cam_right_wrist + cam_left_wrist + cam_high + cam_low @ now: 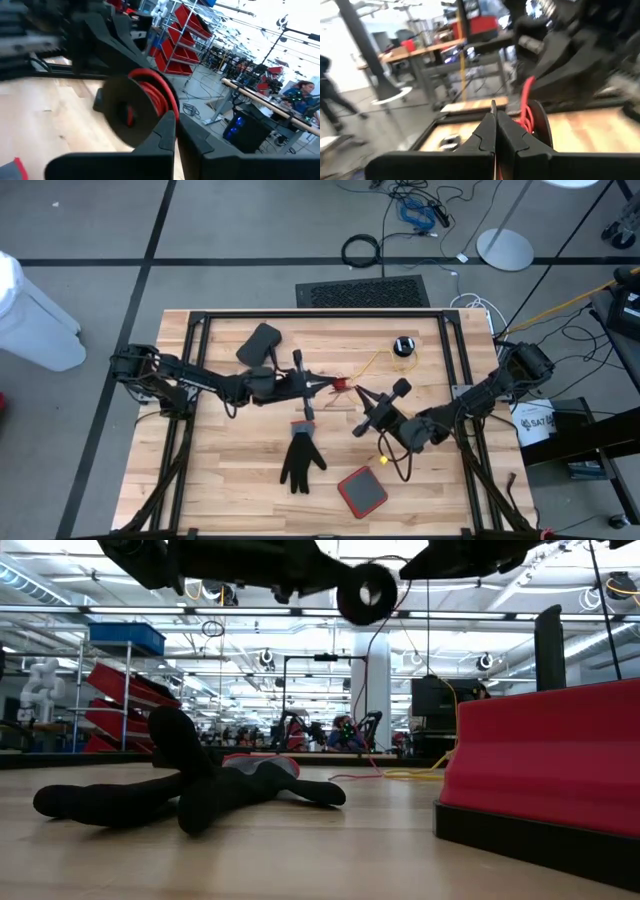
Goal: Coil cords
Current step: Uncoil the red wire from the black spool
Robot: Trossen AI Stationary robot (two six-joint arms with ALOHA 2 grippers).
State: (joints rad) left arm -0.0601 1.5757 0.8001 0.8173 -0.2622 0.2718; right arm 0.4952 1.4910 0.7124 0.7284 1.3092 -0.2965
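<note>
A small black round puck [132, 112] with red cord [152, 85] wound on it hangs in the air over the table's middle, between my two grippers. My left gripper [495, 117] comes from the left and is shut at the puck [540, 125]. My right gripper [175, 122] comes from the right and is shut at the puck's rim. From the puck [365, 592] the red cord [373, 680] drops to the table. A thin yellow cord [377, 360] runs along the table to a second black puck [403, 346], which lies flat at the far right. My left gripper holds the raised puck, with its fingers level from the table's left. The puck's disc [542, 127] shows just past one finger [517, 137]; the place of contact is hidden behind the fingers. The puck is clear of the table. My right gripper is shut at the puck's rim, where the red cord [169, 105] leaves the winding. Its fingers come level from the table's right. The fingertips [167, 125] cover the spot, so I cannot tell whether they pinch the cord alone or the rim as well.
A black glove [300, 460] lies on the near middle of the table. A red-and-black box [362, 490] sits near the front edge. A dark pad [262, 343] lies at the far left. A small yellow piece [383, 461] lies beside my right arm.
</note>
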